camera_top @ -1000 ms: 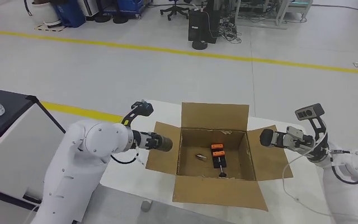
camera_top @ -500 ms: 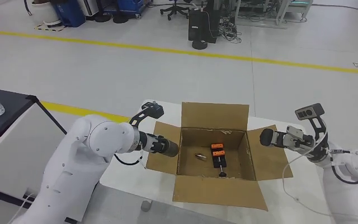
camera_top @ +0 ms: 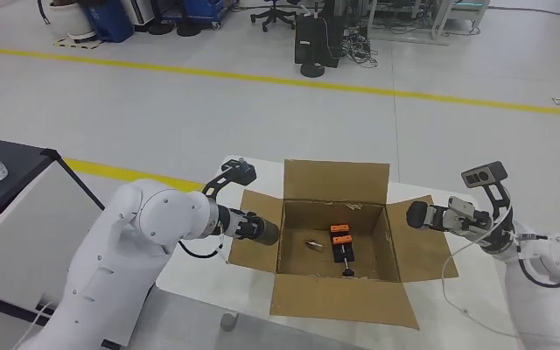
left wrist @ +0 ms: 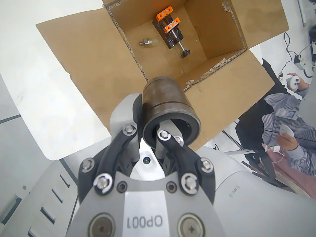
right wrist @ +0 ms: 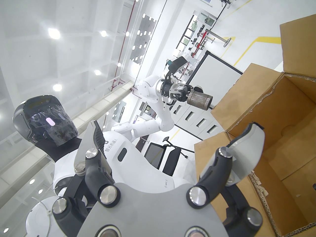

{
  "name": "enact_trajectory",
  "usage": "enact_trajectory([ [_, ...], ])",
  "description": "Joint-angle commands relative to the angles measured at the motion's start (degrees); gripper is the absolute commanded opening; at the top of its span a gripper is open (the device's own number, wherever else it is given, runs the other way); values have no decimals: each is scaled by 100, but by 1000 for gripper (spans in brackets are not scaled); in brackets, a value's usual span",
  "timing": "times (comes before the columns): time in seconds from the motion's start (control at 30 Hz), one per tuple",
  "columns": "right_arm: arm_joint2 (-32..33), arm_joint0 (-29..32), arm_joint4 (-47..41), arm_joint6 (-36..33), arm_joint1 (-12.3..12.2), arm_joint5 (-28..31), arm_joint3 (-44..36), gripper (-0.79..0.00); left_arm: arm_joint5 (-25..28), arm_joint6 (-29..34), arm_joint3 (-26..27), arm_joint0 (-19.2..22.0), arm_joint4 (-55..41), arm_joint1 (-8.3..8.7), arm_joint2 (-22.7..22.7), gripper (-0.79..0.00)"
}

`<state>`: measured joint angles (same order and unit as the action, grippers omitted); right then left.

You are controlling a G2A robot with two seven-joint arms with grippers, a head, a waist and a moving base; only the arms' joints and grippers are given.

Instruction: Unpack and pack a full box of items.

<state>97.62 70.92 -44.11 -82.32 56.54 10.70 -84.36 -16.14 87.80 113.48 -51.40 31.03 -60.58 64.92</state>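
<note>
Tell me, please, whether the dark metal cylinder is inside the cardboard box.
Outside: the left gripper holds the cylinder above a side flap of the box, short of its opening.

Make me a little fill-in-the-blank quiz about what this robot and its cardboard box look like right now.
1. The fingers of the left gripper are shut on a dark metal cylinder, with one finger ____ its hollow.
2. The open cardboard box holds ____ items: a small vise and a metal fitting.
3. The vise's clamping blocks are coloured ____.
4. The fingers of the right gripper, beside the box, are ____.

Missing words: inside; two; orange; open.
</note>
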Motion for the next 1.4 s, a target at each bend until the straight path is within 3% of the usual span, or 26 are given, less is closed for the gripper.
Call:
enact_trajectory([
  [0.0, 0, 0, 0, 0, 0, 0, 0, 0, 98, -201, 6, -36, -160, -20, -111, -785],
  [0.27, 0, 0, 0, 0, 0, 0, 0, 0, -259, -395, -440, 873, -952, -265, -928, -785],
  [0.53, 0, 0, 0, 0, 0, 0, 0, 0, -710, -674, -2035, 2180, -1930, -669, -2351, -785],
  [0.8, 0, 0, 0, 0, 0, 0, 0, 0, -1258, -1223, -2897, 2932, -2715, -1066, -3475, -785],
  [0.9, 0, 0, 0, 0, 0, 0, 0, 0, -1375, -1350, -2891, 3071, -2907, -1129, -3482, -785],
  [1.37, 0, 0, 0, 0, 0, 0, 0, 0, -1375, -1350, -2891, 3071, -2907, -1129, -3482, -785],
])
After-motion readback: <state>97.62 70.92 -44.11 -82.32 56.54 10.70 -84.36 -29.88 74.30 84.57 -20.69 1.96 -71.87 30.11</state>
